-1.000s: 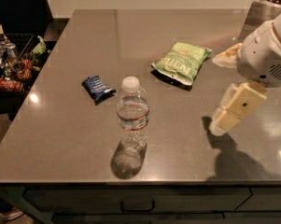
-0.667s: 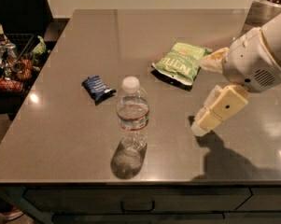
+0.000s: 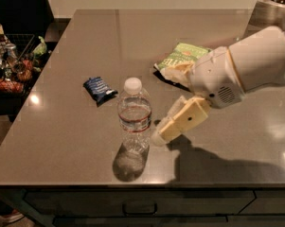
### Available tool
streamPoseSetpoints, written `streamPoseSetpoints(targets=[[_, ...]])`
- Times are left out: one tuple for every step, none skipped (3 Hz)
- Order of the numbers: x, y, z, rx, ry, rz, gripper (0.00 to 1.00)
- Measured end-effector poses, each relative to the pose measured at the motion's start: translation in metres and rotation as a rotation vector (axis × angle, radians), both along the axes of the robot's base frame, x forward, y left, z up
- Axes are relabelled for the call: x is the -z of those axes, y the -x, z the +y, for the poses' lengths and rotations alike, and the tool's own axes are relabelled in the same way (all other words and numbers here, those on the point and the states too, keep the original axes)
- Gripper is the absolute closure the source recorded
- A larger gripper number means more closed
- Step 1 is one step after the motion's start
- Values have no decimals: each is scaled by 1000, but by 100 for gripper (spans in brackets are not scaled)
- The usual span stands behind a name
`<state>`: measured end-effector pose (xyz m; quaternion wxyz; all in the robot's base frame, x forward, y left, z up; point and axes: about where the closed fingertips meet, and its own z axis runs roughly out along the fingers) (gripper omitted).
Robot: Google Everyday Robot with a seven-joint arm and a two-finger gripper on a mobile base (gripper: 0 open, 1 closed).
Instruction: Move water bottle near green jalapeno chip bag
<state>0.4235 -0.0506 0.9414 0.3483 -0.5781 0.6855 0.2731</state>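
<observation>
End effector (image 3: 163, 105) – now just beside water bottle (image 3: 134, 119)

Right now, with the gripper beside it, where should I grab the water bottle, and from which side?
Take the water bottle around its ribbed middle, at the label band, coming in level from the right of the camera view, where the open gripper hovers. The bottle stands upright and round, so the jaws can straddle it there. The small blue packet lies on its other side, clear of that approach.
</observation>
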Motion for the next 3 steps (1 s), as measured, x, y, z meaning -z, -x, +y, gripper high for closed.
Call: streamPoseSetpoints(targets=[[0,10,32,-60,-75,16,0],[0,17,51,-96,-107,31,15],[-1,9,58,-77,-120,27,47]])
